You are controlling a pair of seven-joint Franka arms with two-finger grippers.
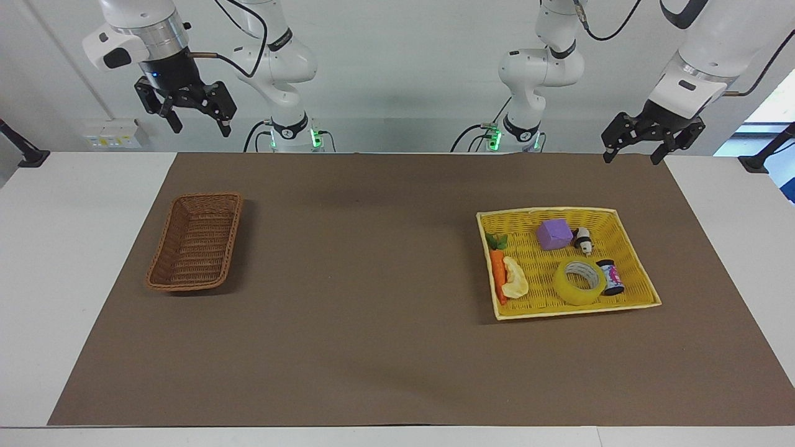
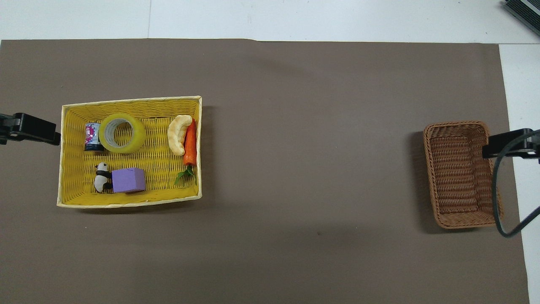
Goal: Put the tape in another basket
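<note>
Both the left gripper (image 1: 634, 145) and right gripper (image 1: 197, 115) hang spread and empty, the translucent yellow tape roll (image 1: 580, 282) lying at the left one's six o'clock in the facing view.

The white tabletop (image 1: 87, 261) carries a large brown mat (image 1: 385, 279) across most of its surface. Two baskets rest directly on the mat, well apart: the narrow brown wicker basket (image 1: 196, 241) toward the right arm's end, and the wider yellow woven tray basket (image 1: 627, 245) toward the left arm's end.
</note>
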